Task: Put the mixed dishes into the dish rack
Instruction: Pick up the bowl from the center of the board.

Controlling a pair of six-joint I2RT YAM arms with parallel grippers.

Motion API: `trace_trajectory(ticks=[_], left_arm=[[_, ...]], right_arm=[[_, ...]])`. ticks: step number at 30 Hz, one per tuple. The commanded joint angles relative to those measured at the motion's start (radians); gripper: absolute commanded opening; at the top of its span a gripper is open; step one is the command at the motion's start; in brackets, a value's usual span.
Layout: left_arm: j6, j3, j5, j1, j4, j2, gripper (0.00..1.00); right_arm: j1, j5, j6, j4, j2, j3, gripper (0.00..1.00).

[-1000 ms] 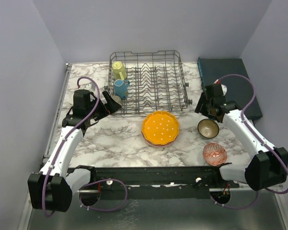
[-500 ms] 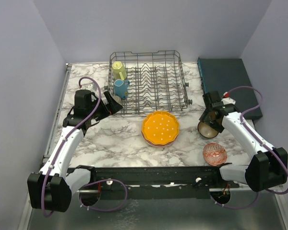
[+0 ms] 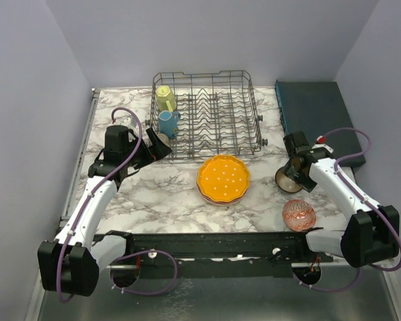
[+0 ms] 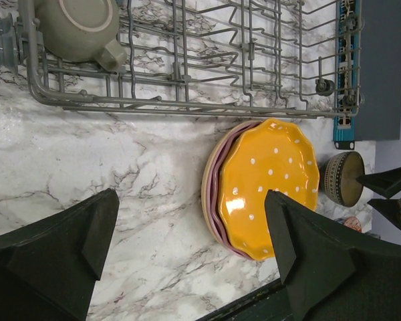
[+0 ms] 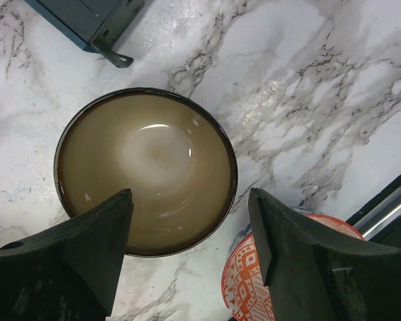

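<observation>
Right now the dark brown bowl (image 5: 146,170) sits upright on the marble table (image 3: 160,194), mouth up. It lies straight under my right gripper (image 5: 189,200). In the right wrist view my two fingers stand apart with nothing clamped. One tip lies over the inside of the bowl, and the other is just past the rim. I cannot tell whether the outer tip touches the rim. The bowl is round, so it has no long axis to line up with. My judgement is that the move turns on which part of the rim ends up between my fingers.

Just beside the bowl, on the side nearer my base, is the red-patterned bowl (image 3: 298,215). A corner of the dark teal box (image 3: 317,107) lies close on the far side. The orange dotted plate (image 3: 222,178) lies to the bowl's left, stacked on a pink plate (image 4: 214,180).

The dish rack (image 3: 254,110) stands farther back and to the left, past the plates. A yellow mug (image 3: 165,97) and a blue mug (image 3: 168,123) are already in its left end. My left gripper (image 4: 190,200) hangs wide apart and empty by the rack's near left corner, well away from this bowl. The lift is therefore my right arm's job, and I judge the carry will go leftward and away from me.
</observation>
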State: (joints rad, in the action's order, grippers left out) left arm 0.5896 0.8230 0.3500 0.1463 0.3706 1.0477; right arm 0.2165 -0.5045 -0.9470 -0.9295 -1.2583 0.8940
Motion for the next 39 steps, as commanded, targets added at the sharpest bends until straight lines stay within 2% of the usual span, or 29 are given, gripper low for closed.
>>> trace_trajectory(ticks=[1, 15, 23, 39], left_arm=[[-0.016, 0.011, -0.02, 0.007, 0.016, -0.017, 0.99], [-0.02, 0.013, -0.03, 0.013, 0.023, -0.02, 0.99], [-0.02, 0.013, -0.033, 0.013, 0.025, -0.018, 0.99], [-0.021, 0.013, -0.034, 0.013, 0.025, -0.015, 0.99]], right_arm=[[-0.008, -0.051, -0.042, -0.042, 0.0, -0.02, 0.75], [-0.009, -0.041, -0.085, -0.027, -0.008, -0.06, 0.64], [-0.009, -0.021, -0.09, -0.005, -0.029, -0.077, 0.62], [-0.009, 0.08, -0.068, 0.116, -0.05, -0.139, 0.45]])
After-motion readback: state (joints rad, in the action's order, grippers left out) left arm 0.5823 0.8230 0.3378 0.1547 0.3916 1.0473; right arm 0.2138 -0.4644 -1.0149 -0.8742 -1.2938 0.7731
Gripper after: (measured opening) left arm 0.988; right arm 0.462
